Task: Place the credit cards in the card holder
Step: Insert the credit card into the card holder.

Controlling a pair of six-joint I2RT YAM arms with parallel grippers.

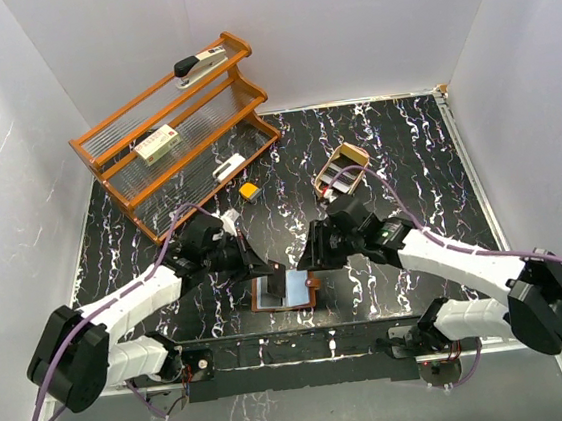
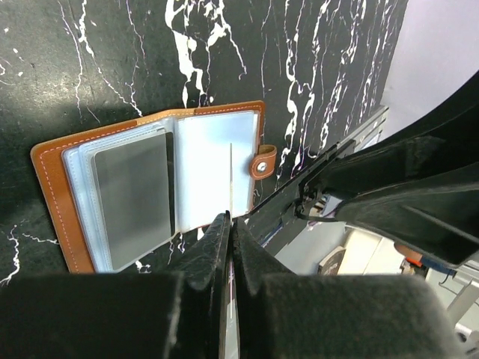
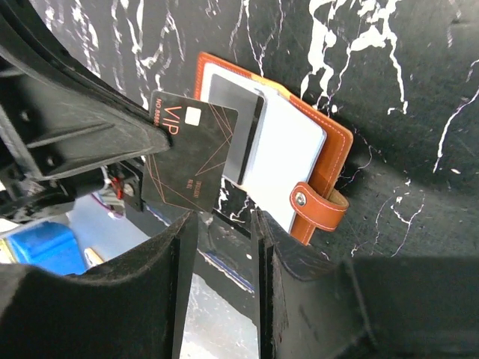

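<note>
The left claw pinches a dark card printed "VIP" at the open card holder. The right claw gapes narrowly, seemingly empty.

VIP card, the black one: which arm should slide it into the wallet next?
The left. The left gripper pinches the black VIP card over the open card holder. The right gripper hangs open and empty beside it, so it would first need to take the card.
</note>
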